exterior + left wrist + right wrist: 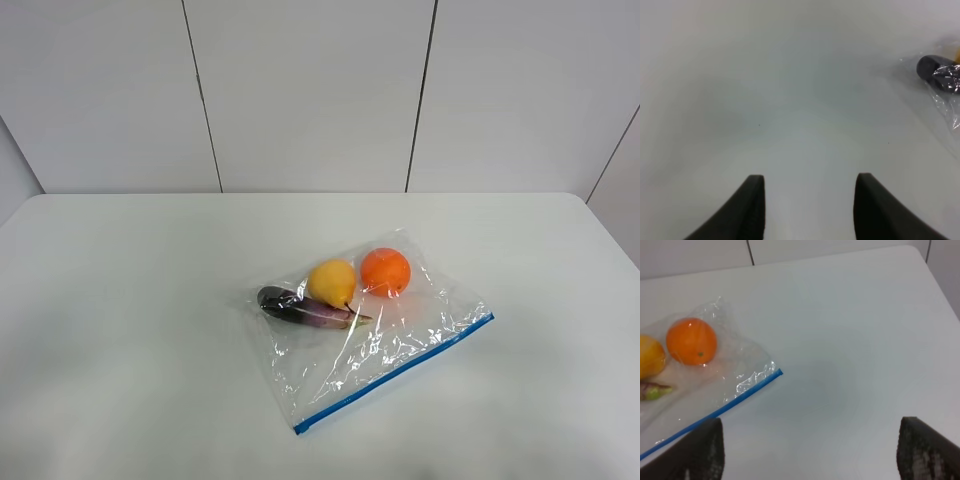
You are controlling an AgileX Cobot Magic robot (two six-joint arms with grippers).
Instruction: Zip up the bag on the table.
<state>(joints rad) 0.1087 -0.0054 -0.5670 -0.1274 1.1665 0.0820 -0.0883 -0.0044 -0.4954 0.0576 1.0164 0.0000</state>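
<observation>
The bag (375, 335) lies flat on the desk (120, 330), right of centre. Inside, the eggplant (300, 308) lies left, the pear (332, 282) in the middle, the orange (385, 272) right.

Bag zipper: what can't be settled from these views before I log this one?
- Whether the zipper is sealed or open, and any slider: too fine in the high view.
- Bag in the right wrist view: cut off by the frame edge.
- Left wrist view: only the eggplant end shows.

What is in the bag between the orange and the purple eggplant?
A yellow pear sits between the orange and the eggplant inside the bag, clearest in the exterior high view.
</observation>
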